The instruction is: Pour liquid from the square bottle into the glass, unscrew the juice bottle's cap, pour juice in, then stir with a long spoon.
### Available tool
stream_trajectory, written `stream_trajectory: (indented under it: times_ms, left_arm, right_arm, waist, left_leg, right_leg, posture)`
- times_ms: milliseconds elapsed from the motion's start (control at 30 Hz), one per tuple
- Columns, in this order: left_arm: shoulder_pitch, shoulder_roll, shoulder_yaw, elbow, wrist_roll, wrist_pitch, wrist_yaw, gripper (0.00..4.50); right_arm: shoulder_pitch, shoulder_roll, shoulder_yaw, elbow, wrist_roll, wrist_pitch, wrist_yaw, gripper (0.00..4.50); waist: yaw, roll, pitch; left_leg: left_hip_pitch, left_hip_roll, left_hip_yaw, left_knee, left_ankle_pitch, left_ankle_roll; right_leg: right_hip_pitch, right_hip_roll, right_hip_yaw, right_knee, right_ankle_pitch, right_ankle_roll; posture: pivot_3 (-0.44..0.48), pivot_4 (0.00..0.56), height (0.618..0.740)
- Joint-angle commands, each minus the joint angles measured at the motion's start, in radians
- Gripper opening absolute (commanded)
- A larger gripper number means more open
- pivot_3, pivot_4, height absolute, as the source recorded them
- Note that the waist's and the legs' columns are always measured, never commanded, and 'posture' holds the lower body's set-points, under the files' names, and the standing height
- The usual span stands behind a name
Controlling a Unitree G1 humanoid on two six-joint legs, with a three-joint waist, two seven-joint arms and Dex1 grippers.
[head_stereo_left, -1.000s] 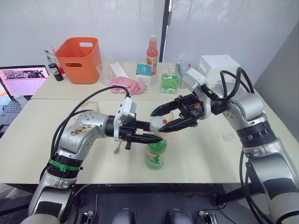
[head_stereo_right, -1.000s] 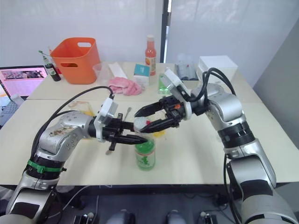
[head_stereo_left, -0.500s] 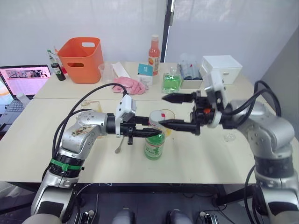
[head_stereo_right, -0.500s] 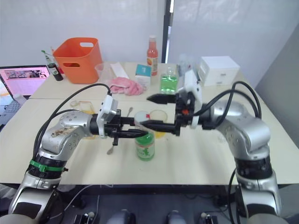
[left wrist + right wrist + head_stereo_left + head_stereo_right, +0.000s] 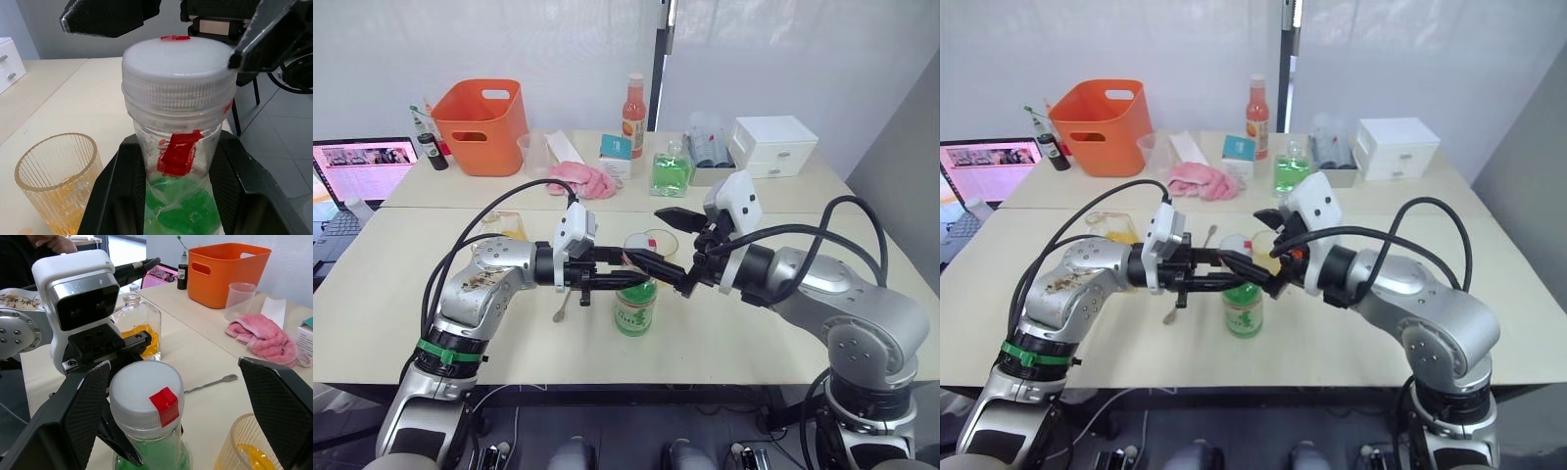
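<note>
The juice bottle stands near the table's front edge, pale green inside, with its white cap screwed on and marked with red tape. My left gripper is shut on its neck just under the cap. My right gripper is open, one finger on each side of the cap and apart from it. The glass, ribbed, with a little orange-yellow liquid, stands just behind the bottle. The square bottle sits behind my left forearm. The long spoon lies flat on the table between them.
Along the back table stand an orange basket, a clear plastic cup, a pink cloth, a green square bottle, a tall orange-red bottle and a white drawer box. A laptop is at far left.
My right gripper has swung back in from the right and now straddles the cap, still open. The left gripper keeps its hold on the bottle's neck.
</note>
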Motion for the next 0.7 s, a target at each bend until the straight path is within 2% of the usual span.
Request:
stream_trajectory:
  times_ms: [33, 100, 133, 400, 533, 633, 700]
  left_arm:
    - [-0.007, 0.000, 0.015, -0.039, -0.015, -0.015, -0.010, 1.35]
    - [-0.006, 0.000, 0.015, -0.038, -0.015, -0.015, -0.011, 1.35]
    - [-0.007, 0.000, 0.014, -0.037, -0.015, -0.016, -0.012, 1.35]
    - [-0.006, -0.001, 0.013, -0.037, -0.016, -0.014, -0.014, 1.35]
    - [-0.005, -0.001, 0.013, -0.037, -0.016, -0.014, -0.014, 1.35]
    - [-0.002, 0.001, 0.012, -0.041, -0.016, -0.014, -0.015, 1.35]
    - [0.000, 0.006, 0.012, -0.043, -0.024, -0.009, -0.028, 1.35]
  right_arm:
    - [-0.003, -0.011, -0.009, -0.031, 0.019, 0.007, -0.019, 4.44]
    - [-0.004, -0.013, -0.008, -0.032, 0.025, 0.009, -0.025, 4.44]
    - [-0.005, -0.010, -0.007, -0.034, 0.033, 0.010, -0.026, 4.20]
    - [-0.006, -0.009, 0.003, -0.034, 0.049, 0.006, -0.047, 1.71]
    - [-0.006, -0.010, 0.005, -0.031, 0.056, -0.001, -0.047, 1.64]
    - [-0.013, -0.023, 0.009, -0.015, 0.059, -0.035, 0.007, 1.64]
    - [-0.035, -0.075, 0.031, 0.053, 0.061, -0.104, 0.188, 1.64]
  waist:
    - [0.000, 0.000, 0.000]
    - [0.000, 0.000, 0.000]
    - [-0.001, 0.000, 0.000]
    - [-0.002, 0.000, 0.000]
    - [-0.002, 0.000, 0.000]
    - [-0.002, 0.000, 0.000]
    - [-0.002, 0.000, 0.000]
  left_leg:
    - [0.000, 0.000, 0.000, 0.000, 0.000, 0.000]
    - [0.000, 0.000, 0.000, 0.000, 0.000, 0.000]
    - [0.000, 0.000, 0.000, 0.000, 0.000, 0.000]
    - [0.000, 0.000, 0.000, 0.000, 0.000, 0.000]
    - [0.000, 0.000, 0.000, 0.000, 0.000, 0.000]
    - [0.000, 0.000, 0.000, 0.000, 0.000, 0.000]
    - [0.000, 0.000, 0.000, 0.000, 0.000, 0.000]
  right_leg:
    - [0.000, 0.000, 0.000, 0.000, 0.000, 0.000]
    - [0.000, 0.000, 0.000, 0.000, 0.000, 0.000]
    - [0.000, 0.000, 0.000, 0.000, 0.000, 0.000]
    - [0.000, 0.000, 0.000, 0.000, 0.000, 0.000]
    - [0.000, 0.000, 0.000, 0.000, 0.000, 0.000]
    - [0.000, 0.000, 0.000, 0.000, 0.000, 0.000]
    - [0.000, 0.000, 0.000, -0.001, 0.000, 0.000]
  posture:
    - [0.000, 0.150, 0.715]
    - [0.000, 0.150, 0.715]
    - [0.000, 0.150, 0.715]
    - [0.000, 0.150, 0.715]
    - [0.000, 0.150, 0.715]
    - [0.000, 0.150, 0.715]
    - [0.000, 0.150, 0.715]
